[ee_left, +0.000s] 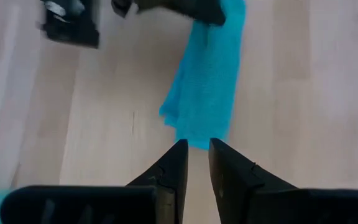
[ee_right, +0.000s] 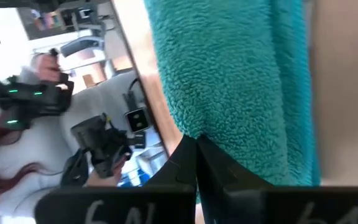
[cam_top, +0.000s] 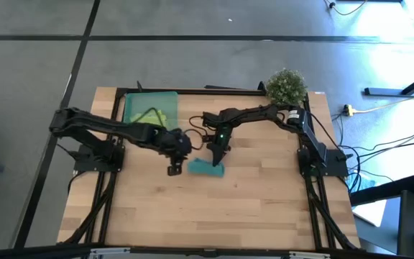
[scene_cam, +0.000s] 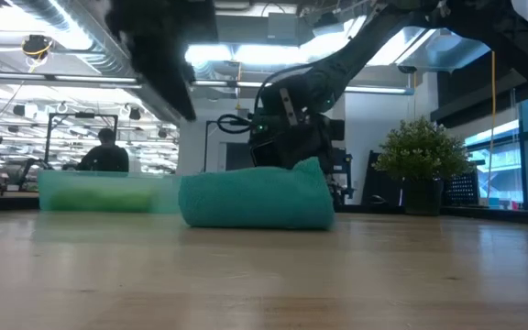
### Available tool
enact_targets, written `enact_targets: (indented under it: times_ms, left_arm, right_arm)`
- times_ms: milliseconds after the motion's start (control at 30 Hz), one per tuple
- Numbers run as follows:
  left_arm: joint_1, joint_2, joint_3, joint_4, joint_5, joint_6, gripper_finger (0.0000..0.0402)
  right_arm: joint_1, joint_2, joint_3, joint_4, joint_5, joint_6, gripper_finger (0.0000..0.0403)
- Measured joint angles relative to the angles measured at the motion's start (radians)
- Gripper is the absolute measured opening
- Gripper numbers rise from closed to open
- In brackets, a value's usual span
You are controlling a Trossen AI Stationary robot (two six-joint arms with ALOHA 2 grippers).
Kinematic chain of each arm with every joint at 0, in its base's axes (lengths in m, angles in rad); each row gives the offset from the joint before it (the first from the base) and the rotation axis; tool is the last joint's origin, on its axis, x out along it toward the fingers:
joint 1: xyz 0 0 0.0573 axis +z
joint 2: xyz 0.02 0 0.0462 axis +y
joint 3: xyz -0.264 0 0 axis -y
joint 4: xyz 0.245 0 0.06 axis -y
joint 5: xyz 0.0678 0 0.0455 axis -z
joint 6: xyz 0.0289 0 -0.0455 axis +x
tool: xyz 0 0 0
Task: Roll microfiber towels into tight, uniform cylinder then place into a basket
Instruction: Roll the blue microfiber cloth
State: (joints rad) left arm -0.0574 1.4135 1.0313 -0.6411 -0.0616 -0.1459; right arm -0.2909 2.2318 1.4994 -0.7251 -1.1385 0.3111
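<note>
The teal towel point(cam_top: 207, 167) lies rolled into a short cylinder on the wooden table, near its middle; the low view shows the roll point(scene_cam: 255, 197) resting on its side. My right gripper point(cam_top: 217, 157) is shut at the roll's far side. My left gripper point(cam_top: 174, 170) hangs just left of the roll, pointing steeply down, its fingers point(ee_left: 174, 163) a narrow gap apart with nothing between them, short of the towel's near end point(ee_left: 194, 140). The basket point(cam_top: 129, 101) stands at the far left, and the lime-green towel point(cam_top: 151, 116) lies in it. My right gripper meets the roll's far side near its right end point(ee_right: 213, 134) with its shut fingertips point(ee_right: 188, 152), slanting down from the far side. No cloth shows between the fingers. The roll lies on the table, and its upper right corner point(scene_cam: 312, 167) stands up a little beside the gripper.
A potted plant point(cam_top: 286, 86) stands at the table's far right corner. Bare wood lies in front of the roll toward the near edge point(cam_top: 207, 223). Beyond the table, a person point(scene_cam: 106, 151) sits in the room.
</note>
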Motion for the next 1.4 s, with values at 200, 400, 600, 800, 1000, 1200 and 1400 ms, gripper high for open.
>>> enact_targets:
  times_ms: [200, 400, 600, 800, 1000, 1200, 1400]
  left_arm:
    - [0.007, 0.145, 0.000, 0.080, 0.054, 0.096, 0.0060]
    - [0.007, 0.237, 0.000, 0.180, 0.120, 0.151, 0.0060]
    - [0.023, 0.267, 0.001, 0.242, 0.128, 0.158, 0.0060]
    - [0.053, 0.304, 0.000, 0.235, 0.127, 0.156, 0.0060]
    - [0.066, 0.308, 0.000, 0.259, 0.124, 0.179, 0.0060]
    - [0.089, 0.328, 0.000, 0.293, 0.124, 0.186, 0.0060]
    - [0.088, 0.396, 0.002, 0.312, 0.135, 0.189, 0.0060]
  right_arm:
    - [-0.001, 0.000, 0.000, -0.001, -0.016, 0.022, 0.0000]
    - [-0.001, 0.000, 0.000, -0.001, -0.014, 0.023, 0.0000]
    - [-0.001, -0.001, 0.000, 0.000, -0.009, 0.022, 0.0000]
    - [-0.001, -0.001, 0.000, 0.001, -0.002, 0.021, 0.0000]
    - [-0.001, -0.001, 0.000, 0.002, 0.001, 0.020, 0.0000]
    - [-0.001, -0.002, 0.000, -0.002, 0.023, 0.020, 0.0000]
    - [-0.001, 0.000, -0.002, -0.005, 0.041, 0.018, 0.0000]
